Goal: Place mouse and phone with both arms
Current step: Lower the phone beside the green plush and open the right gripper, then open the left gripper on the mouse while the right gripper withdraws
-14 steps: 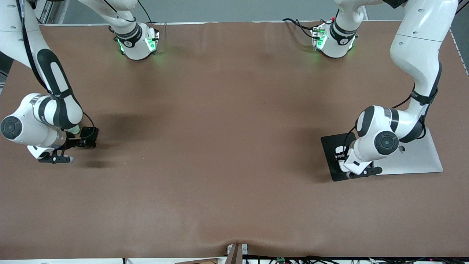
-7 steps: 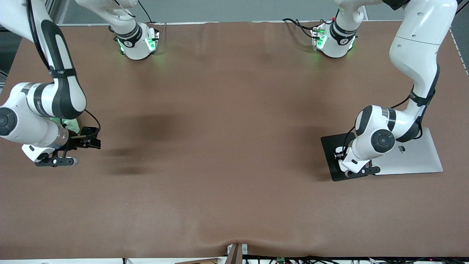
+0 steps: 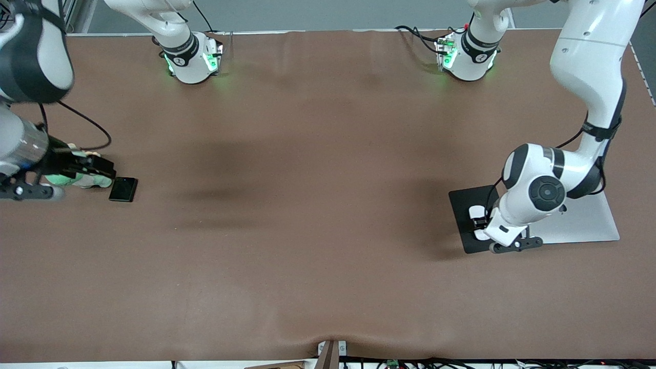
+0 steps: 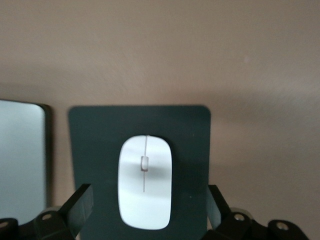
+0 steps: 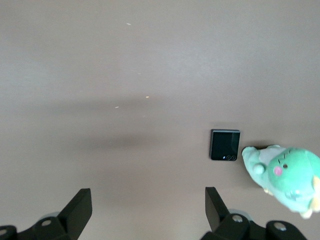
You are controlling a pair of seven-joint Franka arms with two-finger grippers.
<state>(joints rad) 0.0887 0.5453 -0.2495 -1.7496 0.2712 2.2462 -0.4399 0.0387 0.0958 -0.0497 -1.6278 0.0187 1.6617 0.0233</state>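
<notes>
Brown table (image 3: 318, 215), two white arms at its ends. Mouse (image 4: 145, 182): white oval with a thin grey line down its middle, lying flat on a dark pad (image 4: 100, 145) toward the left arm's end of the table, free of any grip. Pad: flat, rounded corners, just beside a silver laptop (image 3: 589, 220) with its lid closed. Left gripper (image 4: 145, 212): low over the mouse and pad, fingers (image 4: 77, 205) spread wide to either side of the mouse, not touching it, holding nothing. Phone (image 3: 123, 189): small, black, glossy, nearly square, lenses along one edge, lying flat on the bare table toward the right arm's end. Plush toy (image 5: 285, 175): green and pale, pink cheek, on the table just beside the phone, on the side toward the table's end; whether the two touch cannot be told. Right gripper (image 5: 145, 210): raised over bare table near the phone and the toy, fingers (image 5: 77, 207) wide apart, empty. Both arm bases glow green at the table's edge farthest from the front camera.
</notes>
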